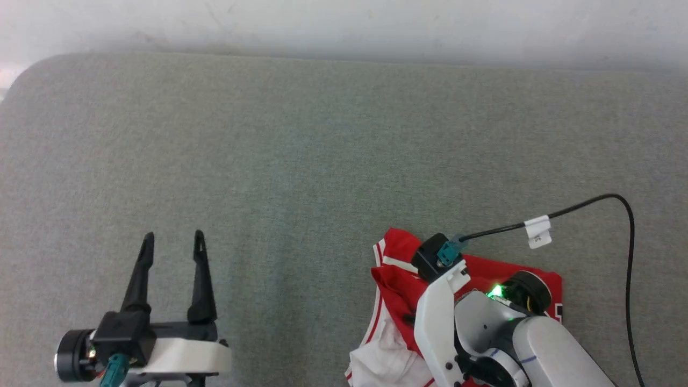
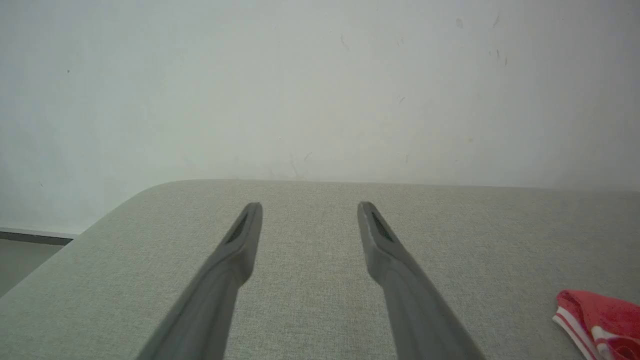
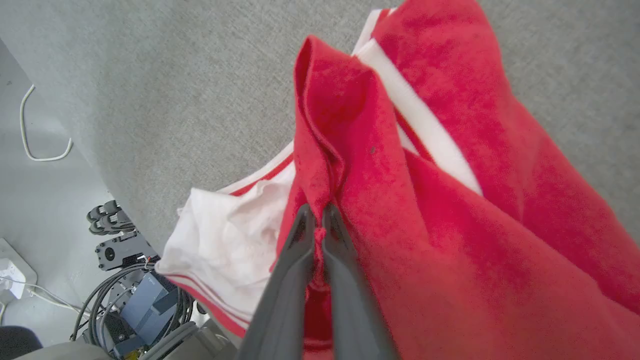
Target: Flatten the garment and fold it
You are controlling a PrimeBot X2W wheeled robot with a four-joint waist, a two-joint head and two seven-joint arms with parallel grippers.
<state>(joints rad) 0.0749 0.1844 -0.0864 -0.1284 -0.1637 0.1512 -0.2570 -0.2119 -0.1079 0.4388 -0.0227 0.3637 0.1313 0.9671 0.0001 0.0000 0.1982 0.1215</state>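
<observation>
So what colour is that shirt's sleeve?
The sleeve is white with red-striped edging; the right wrist view shows it best.

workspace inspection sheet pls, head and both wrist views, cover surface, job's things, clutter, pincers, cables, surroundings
surface: grey fabric-covered surface with a rounded far-left corner
job's things: garment, red with a white striped sleeve, lies bunched at the near right, not flattened or folded
clutter: nothing seen
grippers: left pincer open over the surface, holding nothing; right pincer shut on a red fold of the garment
cables: black cable with a white tag arcs from the right wrist above the surface; white cable lies on the floor
surroundings: pale wall behind the surface; grey floor beside it
</observation>
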